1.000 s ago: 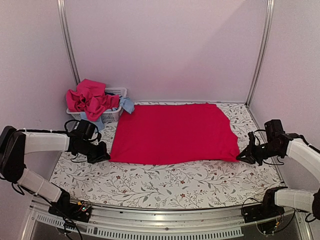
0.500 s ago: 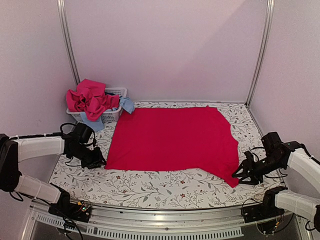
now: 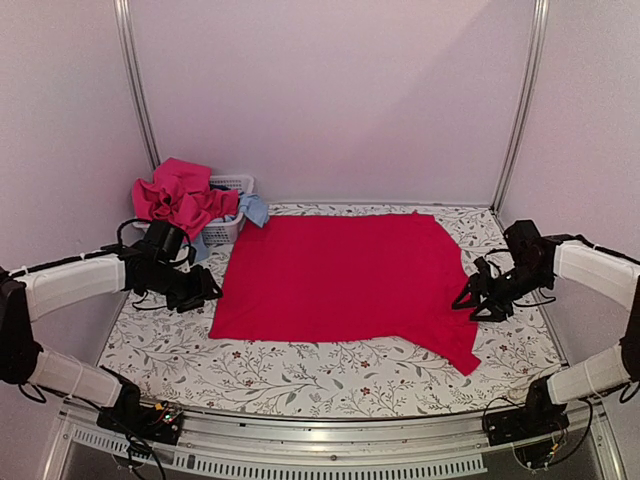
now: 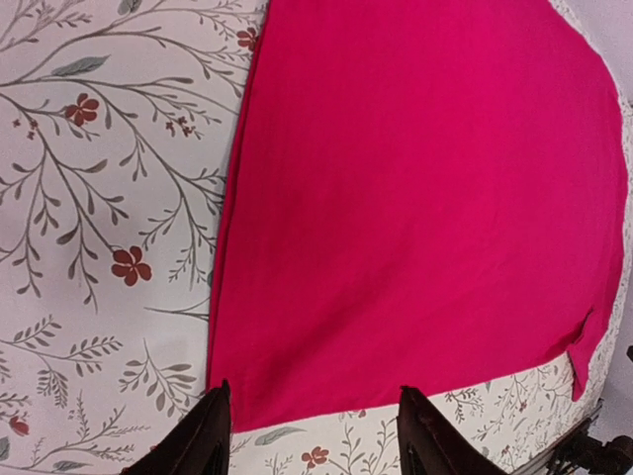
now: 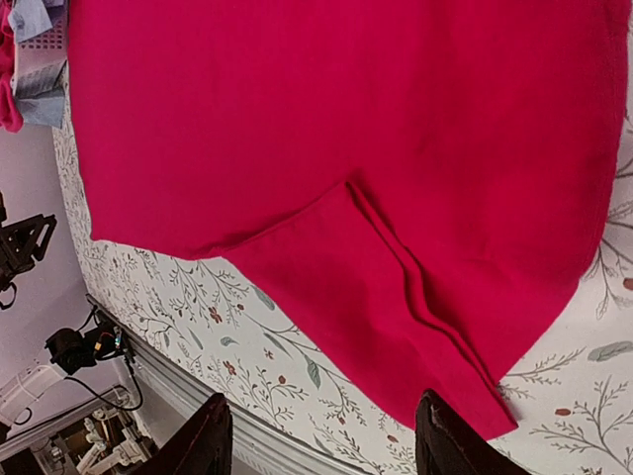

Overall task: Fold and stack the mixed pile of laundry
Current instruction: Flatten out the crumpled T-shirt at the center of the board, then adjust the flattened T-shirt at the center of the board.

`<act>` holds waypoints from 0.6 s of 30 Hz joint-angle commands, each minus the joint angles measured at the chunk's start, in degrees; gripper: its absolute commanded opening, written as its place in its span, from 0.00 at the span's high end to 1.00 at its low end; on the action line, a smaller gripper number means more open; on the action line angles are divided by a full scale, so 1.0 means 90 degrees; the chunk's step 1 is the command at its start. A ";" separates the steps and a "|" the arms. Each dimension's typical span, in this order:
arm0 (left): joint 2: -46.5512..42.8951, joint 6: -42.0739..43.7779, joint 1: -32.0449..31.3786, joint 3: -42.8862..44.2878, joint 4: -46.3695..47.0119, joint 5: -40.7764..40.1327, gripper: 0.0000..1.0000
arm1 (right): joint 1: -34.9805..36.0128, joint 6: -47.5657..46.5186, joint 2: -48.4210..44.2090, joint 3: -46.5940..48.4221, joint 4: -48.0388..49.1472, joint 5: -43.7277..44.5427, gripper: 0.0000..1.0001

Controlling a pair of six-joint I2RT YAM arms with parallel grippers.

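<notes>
A large bright red garment (image 3: 345,278) lies spread flat on the floral table, a sleeve (image 3: 462,352) sticking out at its near right corner. The remaining laundry pile, pink-magenta pieces (image 3: 180,196) and light blue cloth (image 3: 254,209), heaps in and over the white basket (image 3: 226,228) at the back left. My left gripper (image 3: 205,291) hovers open just off the garment's left edge; in the left wrist view its fingers (image 4: 211,435) frame the red corner (image 4: 396,218) without touching. My right gripper (image 3: 468,304) is open above the right edge, its fingers (image 5: 445,440) apart over the sleeve (image 5: 396,307).
The floral tablecloth (image 3: 330,370) shows in front of the garment. White walls and metal posts (image 3: 520,100) close in the back and sides. The table's metal front rail (image 3: 320,440) runs along the near edge.
Both grippers let go of the red garment's near corners and opened. The left one lifted. The garment now lies flat with its near edge pulled forward.
</notes>
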 commanded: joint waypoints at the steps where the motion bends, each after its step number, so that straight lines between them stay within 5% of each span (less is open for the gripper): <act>1: 0.0317 0.0146 -0.0117 0.0213 0.0294 0.0105 0.43 | 0.0170 -0.0548 0.0767 0.0462 0.0464 0.0220 0.39; 18: 0.1124 0.0339 -0.0232 0.0397 0.0530 0.0084 0.44 | 0.0850 -0.0921 0.2498 0.0418 0.0949 0.0835 0.40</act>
